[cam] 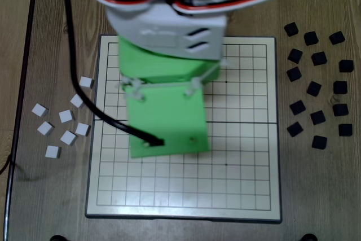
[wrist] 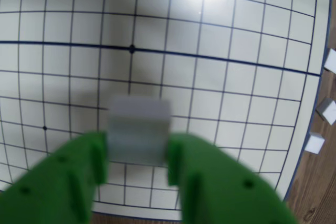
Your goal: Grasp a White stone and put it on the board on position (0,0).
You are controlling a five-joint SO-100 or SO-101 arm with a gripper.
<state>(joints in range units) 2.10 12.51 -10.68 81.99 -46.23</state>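
The White stone is pinched between the green gripper fingers, carried above the board in the wrist view; it should be kept level and lowered squarely onto the corner crossing judged (0,0); release is best delayed until contact.

No readable text, labels, brands or numbers anywhere; the cream-white gridded board carries only lines and dots.
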